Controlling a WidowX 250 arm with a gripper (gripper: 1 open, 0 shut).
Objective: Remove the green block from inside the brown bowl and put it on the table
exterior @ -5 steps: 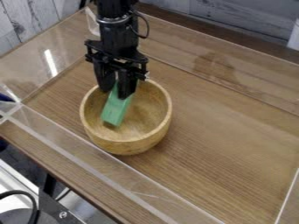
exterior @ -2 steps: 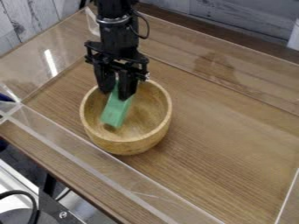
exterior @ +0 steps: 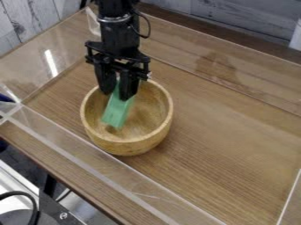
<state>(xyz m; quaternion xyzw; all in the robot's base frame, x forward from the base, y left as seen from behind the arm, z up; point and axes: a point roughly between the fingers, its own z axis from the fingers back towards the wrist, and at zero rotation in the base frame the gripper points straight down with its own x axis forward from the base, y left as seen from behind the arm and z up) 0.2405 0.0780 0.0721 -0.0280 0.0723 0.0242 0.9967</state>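
The gripper is clamped on the top end of the block, which hangs below it inside the bowl, probably light, stiff and easy to lift by that end.

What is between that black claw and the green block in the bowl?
Nothing. In the camera view the gripper is shut on the green block's upper end; the block hangs tilted inside the brown bowl, with no gap.

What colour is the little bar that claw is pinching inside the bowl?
Bright green block, plain; the single camera view shows it.
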